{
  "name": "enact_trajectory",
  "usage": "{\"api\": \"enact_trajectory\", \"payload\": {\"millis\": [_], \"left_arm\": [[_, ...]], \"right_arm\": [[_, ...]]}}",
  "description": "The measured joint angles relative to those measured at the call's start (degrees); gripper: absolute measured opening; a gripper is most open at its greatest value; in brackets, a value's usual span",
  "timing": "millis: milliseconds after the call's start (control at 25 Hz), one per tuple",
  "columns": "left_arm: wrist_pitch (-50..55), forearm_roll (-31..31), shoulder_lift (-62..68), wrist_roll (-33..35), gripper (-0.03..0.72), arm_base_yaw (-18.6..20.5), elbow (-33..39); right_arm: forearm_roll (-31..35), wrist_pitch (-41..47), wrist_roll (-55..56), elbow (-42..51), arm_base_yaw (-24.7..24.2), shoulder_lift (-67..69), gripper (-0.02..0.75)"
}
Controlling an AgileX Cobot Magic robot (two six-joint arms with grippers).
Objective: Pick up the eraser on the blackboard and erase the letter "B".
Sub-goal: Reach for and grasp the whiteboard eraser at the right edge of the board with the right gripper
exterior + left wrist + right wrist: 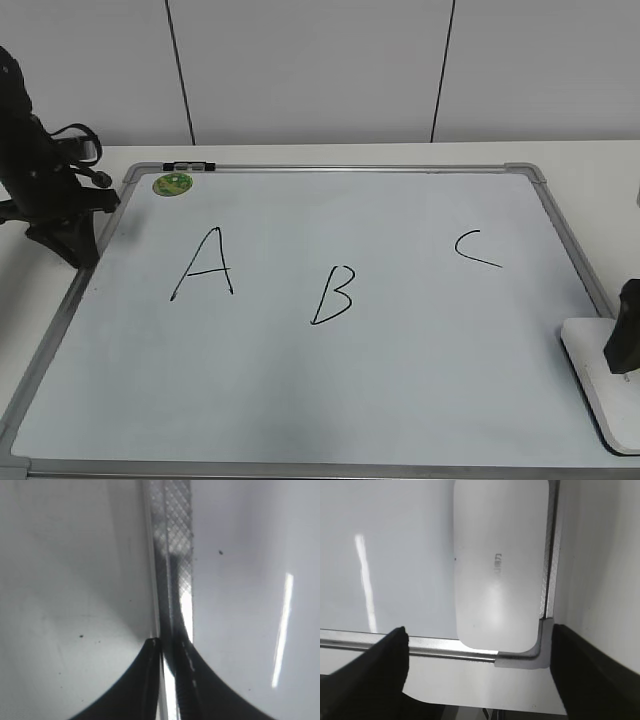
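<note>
Right wrist view shows the right claw (479, 670) spread wide, one dark finger (380, 662) low on the left and the other low on the right, with nothing between them. It hangs above the eraser (500, 565), a flat white rounded block with small grey lettering, and does not touch it. The eraser lies in the corner of the blackboard (390, 555), tight against the grey frame and its rounded corner cap.

In the exterior view the right claw (622, 345) appears as a dark shape at the right edge, over the eraser (590, 375), which sits at the board's near right corner.

The left claw (167, 647) has its two dark fingertips drawn nearly together in the left wrist view, straddling the thin grey frame rail (172, 555); whether they actually pinch it I cannot tell. In the exterior view the left claw (75, 250) rests at the board's left edge, well apart from the eraser.

On the blackboard (400, 400), the letter "B" (333, 295) stands slanted near the middle, unerased, with the "A" (205, 265) to its left and the "C" (475, 248) to its right. A small round green sticker (172, 184) sits by the far left corner. The board lies flat on a pale surface (600, 155).
</note>
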Motion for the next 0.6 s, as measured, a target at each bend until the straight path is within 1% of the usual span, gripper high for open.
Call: {"api": "enact_trajectory", "payload": {"millis": [120, 200, 320, 440, 600], "left_arm": [[0.0, 0.0, 0.0, 0.0, 0.087, 0.0, 0.0], [0.0, 0.0, 0.0, 0.0, 0.089, 0.0, 0.0], [0.0, -0.1, 0.0, 0.0, 0.091, 0.0, 0.0], [0.0, -0.1, 0.0, 0.0, 0.092, 0.0, 0.0], [0.0, -0.1, 0.0, 0.0, 0.096, 0.0, 0.0]], "right_arm": [[0.0, -0.2, 0.0, -1.1, 0.1, 3.4, 0.659], [-0.5, -0.8, 0.1, -1.8, 1.1, 5.5, 0.659], [-3.0, -2.6, 2.8, -2.7, 2.5, 8.2, 0.659], [-5.4, -3.5, 5.1, -3.5, 2.9, 10.7, 0.659], [-6.2, -5.1, 6.1, -3.7, 2.9, 14.0, 0.659]]}}
